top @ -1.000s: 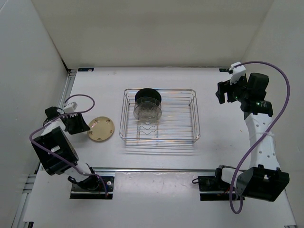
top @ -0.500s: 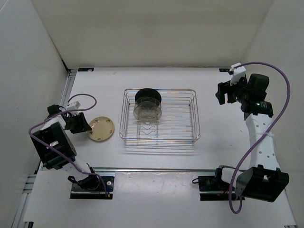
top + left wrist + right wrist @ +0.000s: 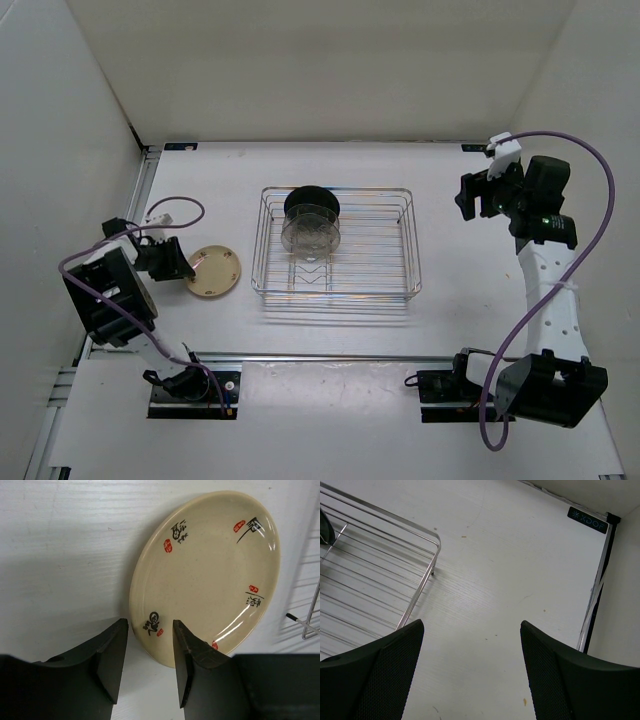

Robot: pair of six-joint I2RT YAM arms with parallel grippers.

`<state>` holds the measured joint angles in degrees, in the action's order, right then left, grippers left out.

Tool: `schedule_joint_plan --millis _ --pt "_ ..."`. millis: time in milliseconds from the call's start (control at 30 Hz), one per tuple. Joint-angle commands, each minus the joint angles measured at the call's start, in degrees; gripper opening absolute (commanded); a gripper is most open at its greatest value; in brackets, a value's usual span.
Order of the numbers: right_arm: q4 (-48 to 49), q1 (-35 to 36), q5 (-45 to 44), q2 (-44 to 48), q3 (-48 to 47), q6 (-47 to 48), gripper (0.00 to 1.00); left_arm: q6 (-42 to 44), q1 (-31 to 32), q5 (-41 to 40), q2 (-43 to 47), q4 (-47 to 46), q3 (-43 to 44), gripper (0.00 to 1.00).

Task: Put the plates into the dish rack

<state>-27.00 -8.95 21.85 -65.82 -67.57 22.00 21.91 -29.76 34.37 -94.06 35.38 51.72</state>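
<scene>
At the left of the overhead view, the left gripper (image 3: 149, 625) sits low. Its jaws are partly open astride the near rim of the cream plate (image 3: 210, 575), apparently lined up to pinch it, but it grips nothing yet. The plate lies flat just left of the dish rack (image 3: 412, 262). In the centre, the black plate (image 3: 312, 197) and clear plates (image 3: 310, 233) stand upright in the rack. At the right, the right gripper (image 3: 470, 630) hangs wide open and empty, probably parked clear.

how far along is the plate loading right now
Done: the black plate and the clear plates stand in the dish rack. In hand: the left gripper, open, straddles the rim of the cream plate, which lies flat on the table left of the rack. Left: grip it and slot it in. The right gripper hangs open, holding nothing.
</scene>
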Motion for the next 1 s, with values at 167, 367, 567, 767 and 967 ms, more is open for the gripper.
schedule_joint_plan --millis 167,367,567,767,967 --pt "0.1 -1.0 1.7 2.2 -0.5 -0.8 0.81 2.6 0.2 2.5 -1.9 3.0 3.3 0.51" --pt "0.1 -1.0 2.2 2.2 -0.5 -0.8 0.80 3.2 0.2 2.5 -3.6 4.8 4.5 0.46" --pt "0.1 -1.5 2.2 2.7 -0.5 -0.8 0.80 3.8 0.2 3.0 -4.9 5.8 5.6 0.41" --pt "0.1 -1.5 2.8 3.2 0.1 -0.8 0.80 3.8 1.4 1.3 -5.4 6.4 6.6 0.35" --pt "0.1 -1.5 2.8 3.8 0.6 -1.3 0.80 3.8 2.5 0.8 -5.4 6.4 6.6 0.22"
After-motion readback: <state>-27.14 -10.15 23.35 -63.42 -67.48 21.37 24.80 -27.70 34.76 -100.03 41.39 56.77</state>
